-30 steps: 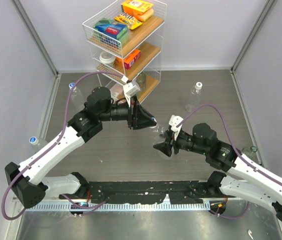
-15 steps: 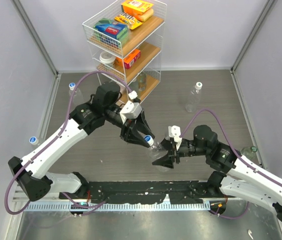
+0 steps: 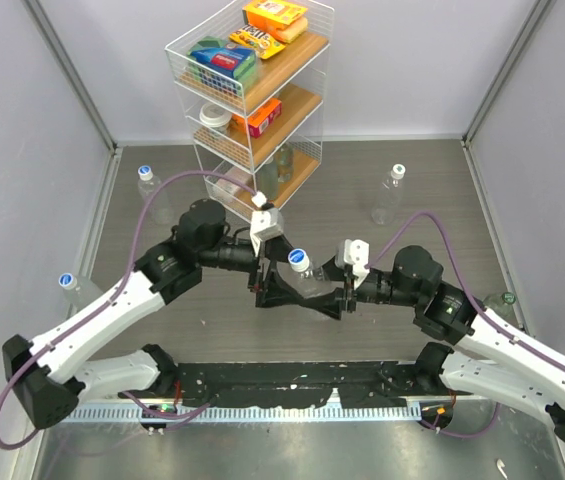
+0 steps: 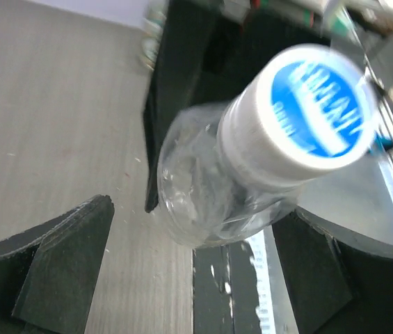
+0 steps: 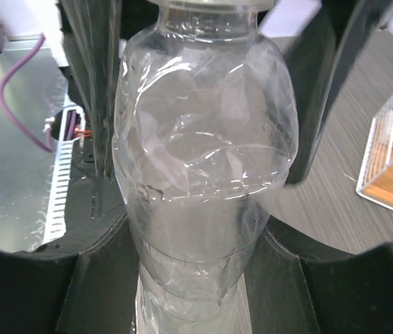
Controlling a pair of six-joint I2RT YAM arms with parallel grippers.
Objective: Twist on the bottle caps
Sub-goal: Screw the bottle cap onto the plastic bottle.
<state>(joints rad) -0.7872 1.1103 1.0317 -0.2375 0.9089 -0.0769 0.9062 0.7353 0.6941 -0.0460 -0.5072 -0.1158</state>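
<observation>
Right gripper [image 5: 196, 268] is pinching the clear bottle [image 5: 203, 139] around its body, over the middle of the table. Left gripper [image 4: 193, 268] has its jaws spread wide either side of the blue-topped cap [image 4: 307, 104], which sits on the neck, not touching it. Grey wood-grain table [image 3: 432, 170], grey walls, wire shelf rack [image 3: 252, 85] at the back, spare bottles [image 3: 390, 195] round the edges. Half a second back the left jaws were closed on that cap, now they've let go.

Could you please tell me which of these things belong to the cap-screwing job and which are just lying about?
Job: middle bottle, its blue-topped cap.
Lying about: spare bottles on the table, wire shelf, snack boxes, wide white lid.
</observation>
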